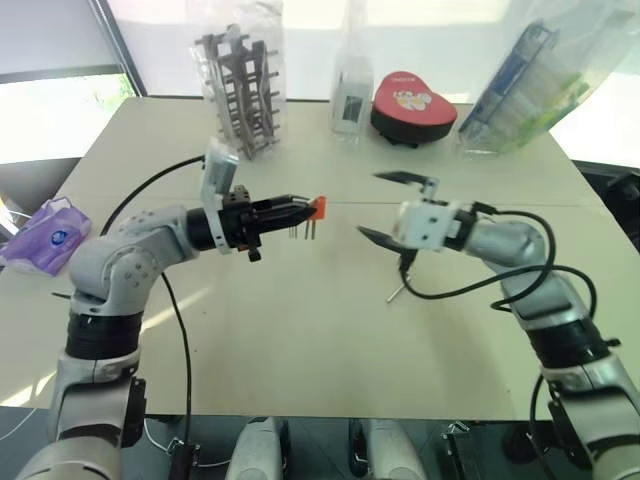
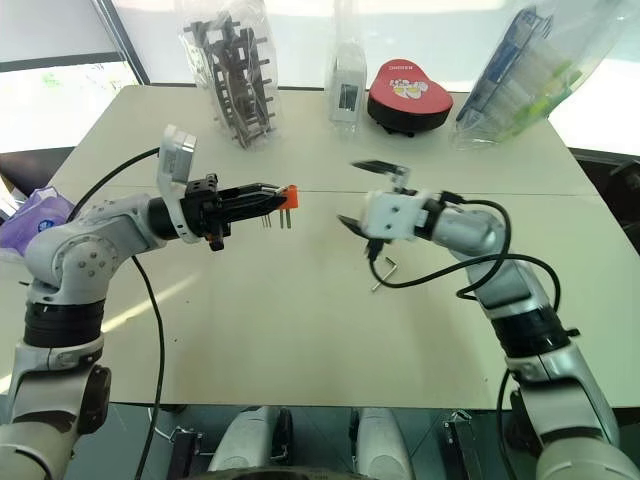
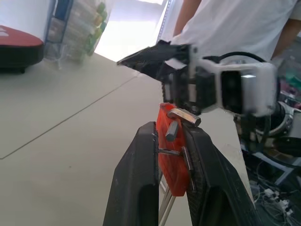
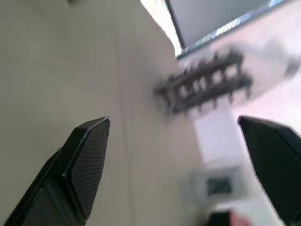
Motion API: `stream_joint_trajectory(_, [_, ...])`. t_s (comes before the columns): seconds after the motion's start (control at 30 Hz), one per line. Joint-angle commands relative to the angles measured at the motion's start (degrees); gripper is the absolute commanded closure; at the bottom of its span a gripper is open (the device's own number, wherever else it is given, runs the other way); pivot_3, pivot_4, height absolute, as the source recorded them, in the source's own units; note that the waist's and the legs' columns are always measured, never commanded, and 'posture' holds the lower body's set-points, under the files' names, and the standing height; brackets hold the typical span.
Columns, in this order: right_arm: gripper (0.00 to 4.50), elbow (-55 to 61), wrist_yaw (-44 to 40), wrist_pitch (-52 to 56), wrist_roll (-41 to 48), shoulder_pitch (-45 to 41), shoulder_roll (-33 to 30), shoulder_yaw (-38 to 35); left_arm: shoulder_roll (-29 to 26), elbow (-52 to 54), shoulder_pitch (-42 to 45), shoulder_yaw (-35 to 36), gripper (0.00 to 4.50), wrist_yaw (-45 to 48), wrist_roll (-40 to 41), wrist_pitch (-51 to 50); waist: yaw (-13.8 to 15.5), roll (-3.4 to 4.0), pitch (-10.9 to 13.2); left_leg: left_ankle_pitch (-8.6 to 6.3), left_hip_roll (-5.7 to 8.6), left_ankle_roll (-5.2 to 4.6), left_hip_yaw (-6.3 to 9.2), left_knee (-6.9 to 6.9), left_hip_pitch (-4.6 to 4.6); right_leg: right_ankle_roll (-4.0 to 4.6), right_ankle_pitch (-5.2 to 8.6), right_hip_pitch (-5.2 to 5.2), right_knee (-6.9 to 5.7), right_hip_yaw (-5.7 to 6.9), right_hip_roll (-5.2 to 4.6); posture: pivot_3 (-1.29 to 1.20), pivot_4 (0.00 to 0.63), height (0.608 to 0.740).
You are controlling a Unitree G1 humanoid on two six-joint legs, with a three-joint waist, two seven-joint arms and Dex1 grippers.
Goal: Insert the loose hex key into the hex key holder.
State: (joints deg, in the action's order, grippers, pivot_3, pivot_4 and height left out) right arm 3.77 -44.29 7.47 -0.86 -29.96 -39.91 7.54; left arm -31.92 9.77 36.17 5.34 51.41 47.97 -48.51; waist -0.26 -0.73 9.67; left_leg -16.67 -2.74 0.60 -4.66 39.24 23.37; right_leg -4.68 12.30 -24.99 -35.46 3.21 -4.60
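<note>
Left eye view: the loose hex key [image 2: 381, 275], a thin grey L-shaped metal rod, lies flat on the matte beige table [image 1: 300, 340], below the right gripper [image 1: 385, 206]. That gripper's black, textured fingers stand wide apart, holding nothing. Left of the rod and well apart from it, the left gripper [image 1: 300, 208] is clamped on the hex key holder [image 3: 171, 150], a small orange-red plastic block with thin grey keys hanging from it. Bare tabletop surrounds the rod. Beyond it, near the far edge, stands a glossy red heart-shaped box [image 1: 413, 108].
</note>
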Motion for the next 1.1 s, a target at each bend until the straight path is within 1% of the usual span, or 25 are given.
stream_joint_trajectory(0.03, [0.02,11.87,-3.94,35.07,12.39,1.37,-3.17,-5.19,-0.19,3.44,-0.29,1.29,4.27,-1.04,0.31,1.19,0.00,0.03,0.01,0.00,0.00,0.00,0.01,0.00,0.00,0.00,0.00,0.00,-0.01,0.00,0.00,0.00,0.150,0.740])
stream_joint_trajectory(0.1, [0.02,16.94,-4.07,50.15,16.64,3.03,-4.94,-6.10,0.03,3.97,-0.66,1.29,4.27,-1.71,0.39,1.33,-0.10,0.03,0.01,-0.01,-0.01,-0.02,0.09,-0.01,-0.02,0.01,0.00,-0.01,-0.05,0.01,0.02,0.00,0.150,0.740])
stream_joint_trajectory(0.17, [0.02,19.50,-1.28,61.23,19.05,3.16,-3.31,-7.74,0.26,4.27,-0.92,1.18,4.27,-2.14,0.33,1.49,-0.39,0.03,0.01,-0.02,-0.02,-0.04,0.12,-0.03,-0.06,0.02,0.01,-0.02,-0.07,0.01,0.05,0.00,0.150,0.740])
stream_joint_trajectory(0.33, [0.02,20.13,7.78,74.25,18.25,1.35,2.17,-7.55,0.74,4.48,-1.01,0.88,4.27,-2.83,0.19,1.70,-0.32,0.02,0.00,-0.03,-0.02,-0.04,0.12,-0.05,-0.04,0.03,0.02,-0.05,-0.08,0.01,0.08,0.00,0.150,0.740])
stream_joint_trajectory(0.43, [0.02,20.06,12.04,78.65,18.15,-0.57,6.37,-8.07,0.82,4.63,-1.05,0.74,4.27,-3.21,0.21,1.77,-0.30,0.02,0.00,-0.03,0.01,-0.04,0.10,-0.05,0.00,0.02,0.01,-0.07,-0.05,0.00,0.06,0.00,0.150,0.740])
stream_joint_trajectory(0.6, [0.02,18.84,18.38,81.39,16.48,-2.05,9.64,-6.34,0.52,5.28,-1.39,1.03,4.27,-3.69,0.28,1.65,-0.16,0.01,-0.01,-0.03,0.02,-0.04,0.09,-0.05,0.04,0.01,0.00,-0.09,-0.04,0.00,0.06,0.00,0.150,0.740])
stream_joint_trajectory(0.7, [0.02,19.06,20.80,81.93,15.82,-2.51,9.39,-3.69,0.34,5.93,-1.79,1.18,4.27,-4.26,0.26,1.62,-0.31,0.01,-0.01,-0.03,0.02,-0.04,0.09,-0.05,0.04,0.00,0.00,-0.10,-0.04,0.00,0.06,0.00,0.150,0.740])
stream_joint_trajectory(0.9, [0.02,20.34,21.87,80.90,16.63,-1.89,7.70,-0.34,0.46,6.77,-2.30,1.34,4.27,-5.49,0.19,1.73,-0.34,0.01,-0.01,-0.03,0.02,-0.05,0.09,-0.05,0.04,0.00,0.00,-0.10,-0.04,0.00,0.06,0.00,0.150,0.740])
stream_joint_trajectory(1.0, [0.82,19.75,22.39,80.10,16.59,-1.81,7.76,0.14,0.59,7.13,-2.51,1.22,4.27,-5.98,0.27,1.83,-0.37,0.01,-0.01,-0.03,0.02,-0.05,0.10,-0.05,0.04,0.00,0.00,-0.10,-0.04,0.00,0.07,0.00,0.150,0.740])
stream_joint_trajectory(1.1, [2.36,18.95,22.55,79.73,16.72,-2.25,7.97,0.84,0.54,7.21,-2.81,1.28,4.27,-6.19,0.07,2.12,-0.30,0.01,-0.01,-0.03,0.02,-0.05,0.10,-0.05,0.04,0.00,0.00,-0.09,-0.05,0.00,0.07,0.00,0.150,0.740])
